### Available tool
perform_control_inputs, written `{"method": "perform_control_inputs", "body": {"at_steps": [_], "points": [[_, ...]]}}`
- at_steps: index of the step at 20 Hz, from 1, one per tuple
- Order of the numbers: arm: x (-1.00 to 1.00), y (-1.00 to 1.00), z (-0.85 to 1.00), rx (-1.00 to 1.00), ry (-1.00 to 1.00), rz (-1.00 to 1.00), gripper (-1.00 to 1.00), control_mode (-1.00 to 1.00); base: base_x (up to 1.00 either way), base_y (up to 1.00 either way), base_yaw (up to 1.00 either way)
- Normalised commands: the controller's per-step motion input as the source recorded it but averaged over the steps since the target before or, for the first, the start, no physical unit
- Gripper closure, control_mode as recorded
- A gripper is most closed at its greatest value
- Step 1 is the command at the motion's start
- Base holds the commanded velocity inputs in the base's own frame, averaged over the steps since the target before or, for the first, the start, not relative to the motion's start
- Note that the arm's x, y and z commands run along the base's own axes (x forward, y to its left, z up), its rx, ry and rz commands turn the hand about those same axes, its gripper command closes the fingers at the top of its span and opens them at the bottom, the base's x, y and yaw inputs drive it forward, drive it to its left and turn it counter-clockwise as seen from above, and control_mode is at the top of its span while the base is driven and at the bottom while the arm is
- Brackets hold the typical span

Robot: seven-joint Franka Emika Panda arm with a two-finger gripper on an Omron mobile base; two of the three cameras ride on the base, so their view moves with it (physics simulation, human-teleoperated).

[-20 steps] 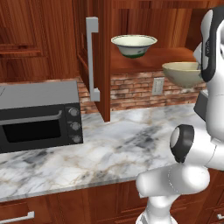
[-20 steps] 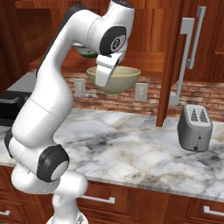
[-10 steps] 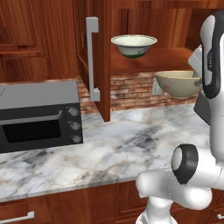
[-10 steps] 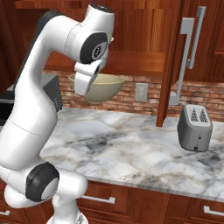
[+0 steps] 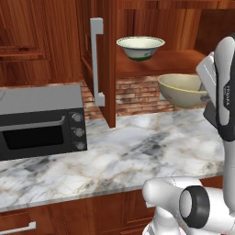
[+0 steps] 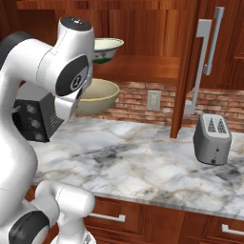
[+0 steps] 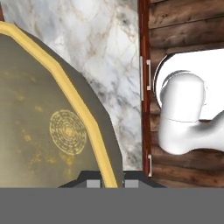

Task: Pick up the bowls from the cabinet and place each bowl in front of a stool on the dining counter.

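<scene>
- You've got the tan bowl hanging in the air above the marble counter, in front of the brick wall and below the cabinet shelf.
- The other bowl sits on that shelf, up and left of the tan one, set back from the shelf's front edge.
- The open cabinet door stands edge-on left of both bowls, its bar handle facing you.
- The microwave sits at the counter's left end.
- The toaster stands toward the counter's right end, right of the door.
</scene>
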Motion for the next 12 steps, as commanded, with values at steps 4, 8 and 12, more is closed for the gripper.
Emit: {"method": "perform_control_inputs", "body": {"at_steps": [4, 8, 12], "points": [[-0.47, 0.00, 0.04, 0.00, 0.00, 0.00, 1.00, -1.00, 0.00, 0.00, 0.00], [-0.43, 0.00, 0.00, -0.05, 0.00, 0.00, 1.00, -1.00, 0.00, 0.00, 0.00], [-0.38, 0.00, 0.00, -0.06, 0.00, 0.00, 1.00, -1.00, 0.00, 0.00, 0.00]]}}
